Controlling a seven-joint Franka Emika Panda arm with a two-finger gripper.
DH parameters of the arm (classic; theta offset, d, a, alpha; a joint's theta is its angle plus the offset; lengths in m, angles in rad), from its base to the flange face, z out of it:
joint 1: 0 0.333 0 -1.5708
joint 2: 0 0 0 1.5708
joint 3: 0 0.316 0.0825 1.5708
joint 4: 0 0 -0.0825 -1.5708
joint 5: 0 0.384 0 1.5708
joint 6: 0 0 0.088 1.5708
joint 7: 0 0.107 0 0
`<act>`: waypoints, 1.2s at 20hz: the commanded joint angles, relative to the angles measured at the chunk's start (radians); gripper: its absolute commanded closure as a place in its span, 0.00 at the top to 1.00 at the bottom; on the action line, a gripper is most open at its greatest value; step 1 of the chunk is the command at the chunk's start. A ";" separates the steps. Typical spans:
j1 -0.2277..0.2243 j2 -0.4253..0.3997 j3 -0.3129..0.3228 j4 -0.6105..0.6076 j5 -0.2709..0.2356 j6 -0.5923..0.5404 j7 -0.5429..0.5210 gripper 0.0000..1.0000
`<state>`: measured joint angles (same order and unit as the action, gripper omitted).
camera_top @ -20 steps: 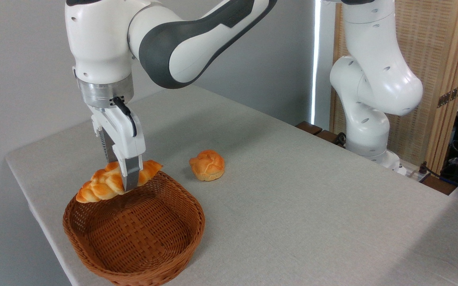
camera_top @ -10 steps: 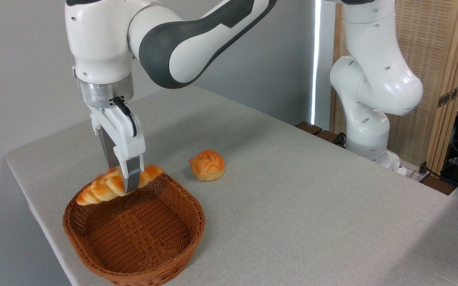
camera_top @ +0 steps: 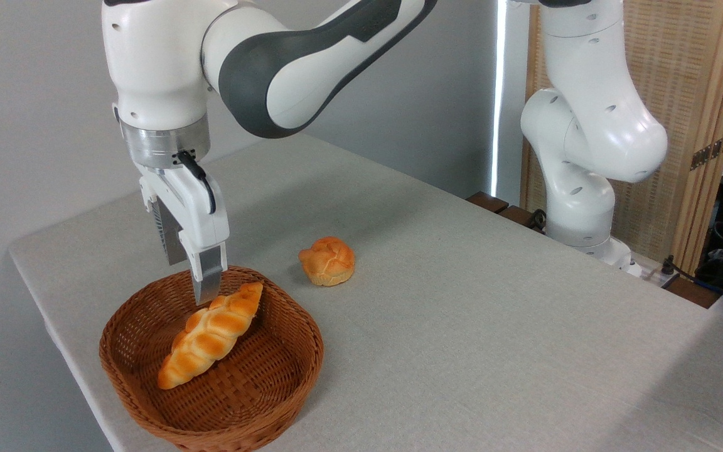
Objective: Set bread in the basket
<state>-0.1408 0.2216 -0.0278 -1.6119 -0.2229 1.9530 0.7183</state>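
My gripper (camera_top: 192, 276) hangs over the far rim of the basket (camera_top: 299, 364), holding nothing. Its fingers point straight down, and both can be seen, standing wide apart; nothing sits between them.

The bread (camera_top: 211, 334) lies below and slightly toward the camera from my fingertips, inside the basket, running diagonally across the woven floor. Its upper end lies next to the tip of my near finger in this view; whether they touch or are merely lined up by the camera, I cannot say.

Judgement: the placing step appears complete, and what remains is the withdrawal. The next move calls for a straight lift, clear of the rim and of the loaf's upper end, so that nothing is dragged along.

A small round bun (camera_top: 327, 260) sits on the table (camera_top: 462, 282) to the right of my gripper, well apart from the basket. The basket's near edge is cut off by the frame.
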 commanded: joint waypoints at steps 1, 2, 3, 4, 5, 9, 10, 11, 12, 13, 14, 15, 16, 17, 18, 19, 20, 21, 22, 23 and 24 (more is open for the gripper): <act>-0.005 -0.031 0.020 0.030 0.016 -0.044 -0.107 1.00; -0.003 -0.045 0.032 0.032 0.030 -0.069 -0.134 1.00; -0.003 -0.065 0.037 0.032 0.062 -0.089 -0.140 1.00; -0.002 -0.086 0.037 0.032 0.098 -0.120 -0.142 1.00; -0.002 -0.109 0.039 0.032 0.120 -0.149 -0.142 1.00; 0.003 -0.175 0.039 0.030 0.131 -0.239 -0.142 1.00; 0.003 -0.183 0.039 0.029 0.132 -0.264 -0.140 1.00; 0.003 -0.194 0.037 0.029 0.131 -0.282 -0.140 1.00; 0.006 -0.202 0.037 0.029 0.131 -0.293 -0.140 1.00; 0.007 -0.208 0.037 0.026 0.131 -0.295 -0.140 1.00; 0.012 -0.217 0.037 0.024 0.131 -0.295 -0.138 1.00; 0.032 -0.218 0.037 0.021 0.131 -0.295 -0.137 1.00; 0.039 -0.218 0.035 0.021 0.129 -0.293 -0.135 1.00; 0.040 -0.218 0.035 0.021 0.131 -0.295 -0.134 1.00; 0.040 -0.217 0.035 0.021 0.131 -0.293 -0.132 1.00; 0.040 -0.218 0.035 0.020 0.131 -0.293 -0.132 1.00; 0.040 -0.217 0.035 0.018 0.131 -0.295 -0.132 1.00; 0.040 -0.217 0.035 0.017 0.131 -0.295 -0.131 1.00; 0.040 -0.217 0.035 0.017 0.131 -0.295 -0.131 1.00; 0.040 -0.215 0.035 0.017 0.131 -0.295 -0.131 1.00; 0.040 -0.215 0.032 0.017 0.131 -0.295 -0.131 1.00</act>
